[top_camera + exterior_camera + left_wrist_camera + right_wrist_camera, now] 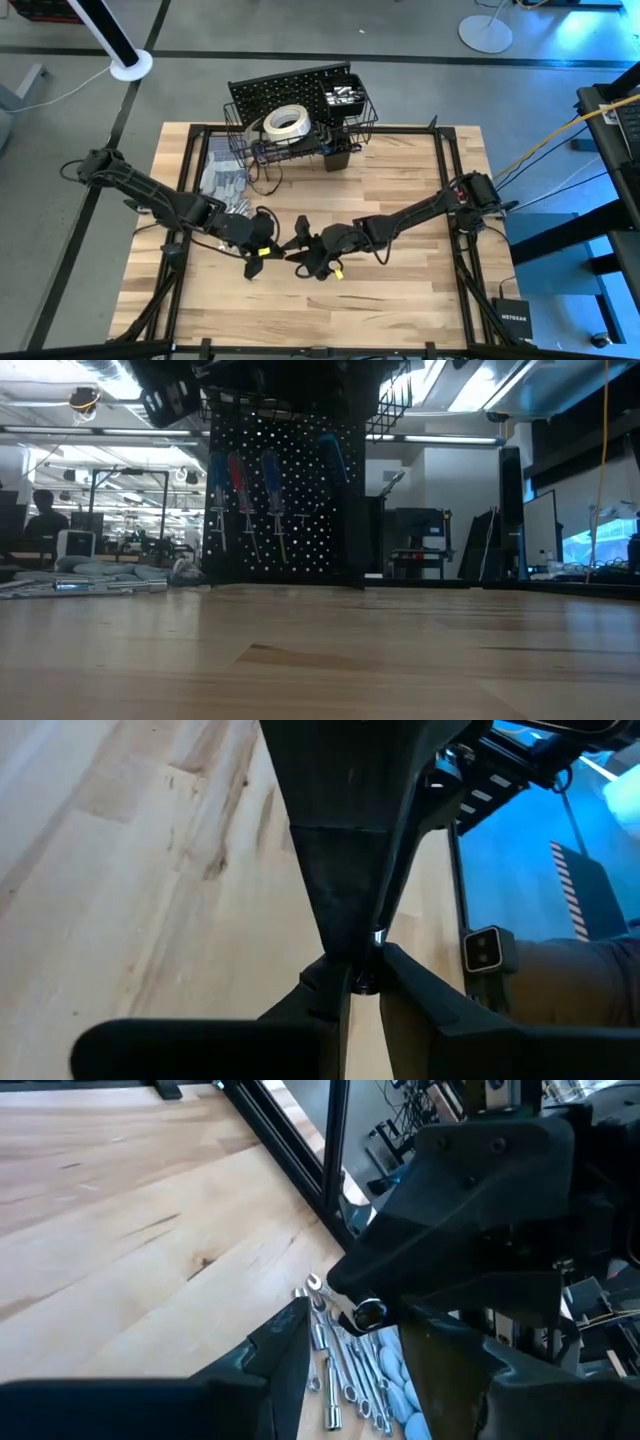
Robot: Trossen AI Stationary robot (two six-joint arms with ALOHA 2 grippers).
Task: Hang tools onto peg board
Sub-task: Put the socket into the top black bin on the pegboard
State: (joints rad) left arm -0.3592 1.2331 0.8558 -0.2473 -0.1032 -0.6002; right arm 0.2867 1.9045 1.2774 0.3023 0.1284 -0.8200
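Pale wooden planks are forming the tabletop (400, 190), and in the high view the black perforated peg board (285, 90) is standing at its far edge with a white tape roll (285, 122) lying in its black wire basket (355, 112). A spread of silver metal wrenches (222, 178) is lying near the left edge. The left gripper (262, 243) and right gripper (305, 255) are meeting tip to tip toward the near edge, at mid-width.

Low view: red- and blue-handled screwdrivers (240, 485) are already hanging on the peg board; dark gripper parts are showing at the top edge.

Left wrist view: the left jaws are pinching a small shiny metal piece (378, 938) together with the other arm's finger; I cannot tell what tool it is.

Right wrist view: the right jaws are standing partly spread around the left gripper's tip, where that metal piece is glinting; whether they are gripping it I cannot tell. The wrenches are lying beyond.

Judging by this, the task is partway along, the wrenches still needing hanging.
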